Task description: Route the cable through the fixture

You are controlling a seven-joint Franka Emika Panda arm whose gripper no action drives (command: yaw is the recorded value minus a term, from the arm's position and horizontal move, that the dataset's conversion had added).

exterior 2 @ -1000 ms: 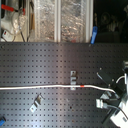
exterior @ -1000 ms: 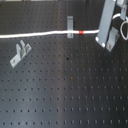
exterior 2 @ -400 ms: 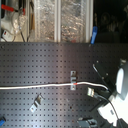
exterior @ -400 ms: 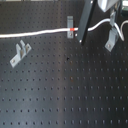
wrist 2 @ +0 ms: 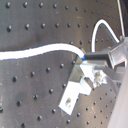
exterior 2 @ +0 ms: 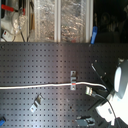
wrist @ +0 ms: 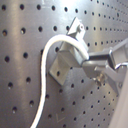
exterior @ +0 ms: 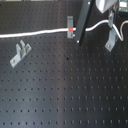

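Black pegboard, red-banded white cable

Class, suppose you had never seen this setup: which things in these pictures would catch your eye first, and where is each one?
First, the white cable, a bright line across the dark perforated board in both exterior views. Its red tape band sits right at a small metal fixture near the first exterior view's top middle. A second metal bracket stands apart, below the cable, toward the first exterior view's left.

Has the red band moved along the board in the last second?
Yes. The red band has slid toward the first exterior view's left and now sits at the upright clip.
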